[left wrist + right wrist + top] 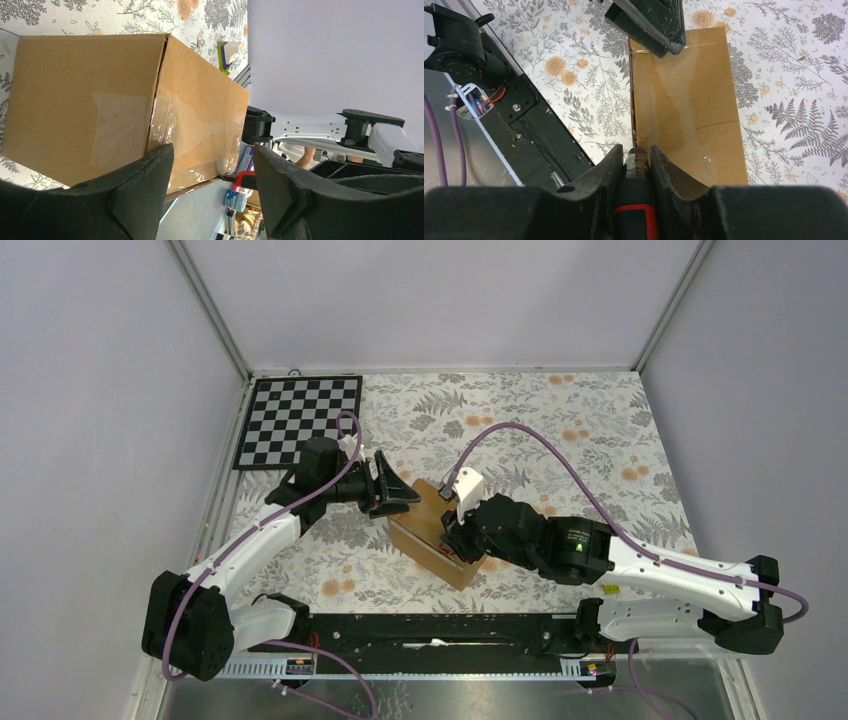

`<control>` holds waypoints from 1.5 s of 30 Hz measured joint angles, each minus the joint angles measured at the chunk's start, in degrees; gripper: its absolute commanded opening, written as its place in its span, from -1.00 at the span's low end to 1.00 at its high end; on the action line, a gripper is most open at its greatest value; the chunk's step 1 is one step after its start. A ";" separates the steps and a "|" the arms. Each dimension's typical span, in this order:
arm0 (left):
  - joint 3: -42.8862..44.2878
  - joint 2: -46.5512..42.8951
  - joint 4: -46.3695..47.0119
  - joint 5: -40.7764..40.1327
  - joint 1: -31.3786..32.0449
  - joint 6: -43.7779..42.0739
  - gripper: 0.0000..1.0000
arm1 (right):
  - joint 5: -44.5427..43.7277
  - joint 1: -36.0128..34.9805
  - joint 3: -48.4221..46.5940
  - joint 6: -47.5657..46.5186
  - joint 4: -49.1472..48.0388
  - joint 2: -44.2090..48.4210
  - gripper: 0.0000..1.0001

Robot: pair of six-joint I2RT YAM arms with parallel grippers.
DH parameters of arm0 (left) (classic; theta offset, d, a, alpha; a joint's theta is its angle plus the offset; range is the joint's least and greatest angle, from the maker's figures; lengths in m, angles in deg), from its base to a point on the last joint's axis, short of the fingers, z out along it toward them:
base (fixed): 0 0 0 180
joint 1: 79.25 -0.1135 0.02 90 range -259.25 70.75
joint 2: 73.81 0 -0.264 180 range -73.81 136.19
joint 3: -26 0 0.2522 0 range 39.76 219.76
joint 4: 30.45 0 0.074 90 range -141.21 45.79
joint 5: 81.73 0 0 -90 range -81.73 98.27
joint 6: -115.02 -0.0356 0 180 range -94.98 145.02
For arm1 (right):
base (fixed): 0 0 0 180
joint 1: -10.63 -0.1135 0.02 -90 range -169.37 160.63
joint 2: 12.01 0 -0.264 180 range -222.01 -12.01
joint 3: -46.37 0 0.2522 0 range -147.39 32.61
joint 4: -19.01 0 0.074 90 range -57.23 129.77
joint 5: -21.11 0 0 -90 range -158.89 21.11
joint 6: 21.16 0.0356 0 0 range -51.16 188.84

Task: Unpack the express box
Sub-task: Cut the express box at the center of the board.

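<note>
**K:** Hand status?

**Me:** My left hand (212, 165) is partly open and holds nothing. My right hand (636, 159) is pressed together on the cutter (636, 210), red handle between the fingers, black tip pointing ahead.

**K:** Where's the box?

**Me:** The express box (686, 105) lies on the table (794, 75) straight ahead of my right fingers, with the cutter tip at its near end. Its far end is just in front of my left fingers.

**K:** How will it handle?

**Me:** My guess is light, stiff at edges and corners, with panels that give mid-face. It'll likely skid when the cutter drags. I'd brace the far-end corners with the left hand, off the glossy tape (170, 125).

**K:** Any blind spots?

**Me:** I can't see a blade past the cutter's tip. I can't tell if my left fingers touch cardboard. The flaps look taped shut, so the contents are unknown. From above, my right wrist covers the near end.
</note>
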 measured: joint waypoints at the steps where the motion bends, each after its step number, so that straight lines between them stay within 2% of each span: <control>1: 0.02 0.00 -0.02 0.00 0.00 0.00 0.36 | -0.02 -0.09 -0.07 0.00 0.26 0.07 -1.00; 45: 1.03 0.85 -0.90 -0.72 0.17 -0.02 0.36 | -2.19 -1.60 -0.63 2.34 9.57 5.20 -1.00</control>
